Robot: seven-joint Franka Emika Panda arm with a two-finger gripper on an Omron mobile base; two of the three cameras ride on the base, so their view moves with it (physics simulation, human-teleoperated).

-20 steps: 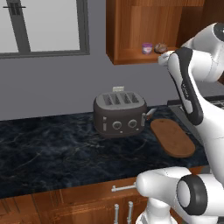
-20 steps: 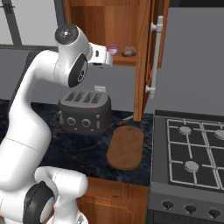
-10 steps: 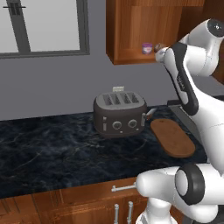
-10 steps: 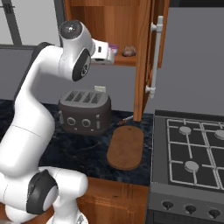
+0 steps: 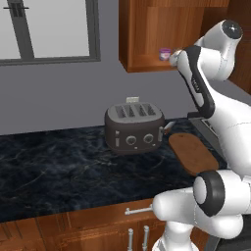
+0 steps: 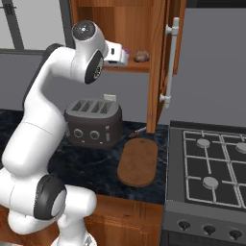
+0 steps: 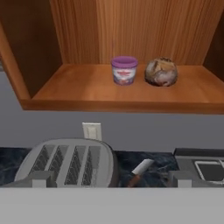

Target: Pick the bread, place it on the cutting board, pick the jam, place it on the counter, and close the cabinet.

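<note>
Bread (image 6: pixel 141 56) sits on the open cabinet (image 6: pixel 157 62) shelf.

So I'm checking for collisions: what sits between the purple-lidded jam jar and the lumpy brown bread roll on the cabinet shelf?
Nothing: in the hand view, only bare wooden shelf separates the jam jar from the bread roll.

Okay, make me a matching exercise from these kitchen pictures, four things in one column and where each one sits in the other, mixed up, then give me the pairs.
Things:
1. bread
2. jam
3. cutting board
4. toaster

Places:
A. flat on the counter, next to the stove
B. cabinet shelf, next to the purple jar
C. on the counter, below the cabinet
D. cabinet shelf, next to the brown roll

Pairs: 1-B, 2-D, 3-A, 4-C
</note>
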